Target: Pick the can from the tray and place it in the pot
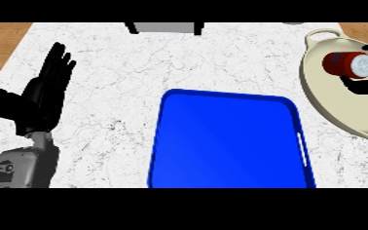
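Can (346,64) lying on its side inside the cream pot (323,97), blue tray (229,143) bare.
Left hand (45,93) rests spread, fingers up, far left of tray and pot; right hand is by the can. Rigid, probably light and smooth, the can is best held across its round wall. White marbled counter (108,73) throughout.
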